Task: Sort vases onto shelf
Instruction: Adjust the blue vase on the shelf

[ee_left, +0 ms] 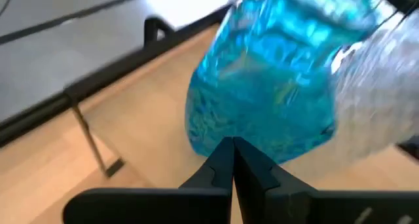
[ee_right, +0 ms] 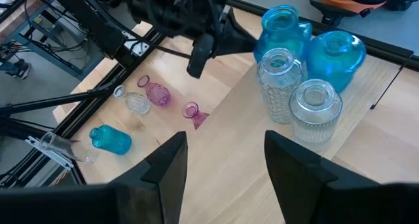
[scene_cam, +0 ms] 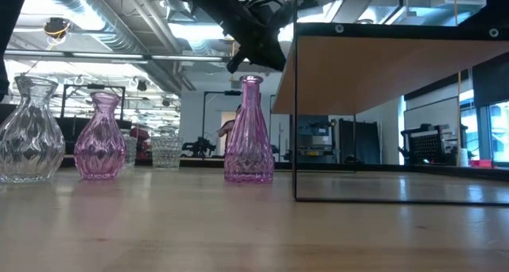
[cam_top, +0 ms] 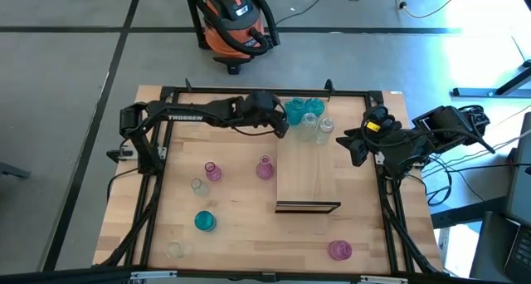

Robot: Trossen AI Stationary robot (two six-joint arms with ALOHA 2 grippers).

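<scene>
High view: we see the left end effector (cam_top: 280, 122) at the far edge of the shelf (cam_top: 307, 172), fingers together and empty, just beside the teal vase (cam_top: 295, 111) in the cluster of teal and clear vases. The right end effector (cam_top: 353, 147) waits beside the shelf, fingers apart. Loose vases stand on the surface (cam_top: 241, 217) on the left arm's side, so we judge that arm nearer.

Low view: the pink vase (scene_cam: 249, 133) stands upright.

Left wrist view: the closed fingertips (ee_left: 230, 160) point at the teal vase.

Right wrist view: nothing is held.
</scene>
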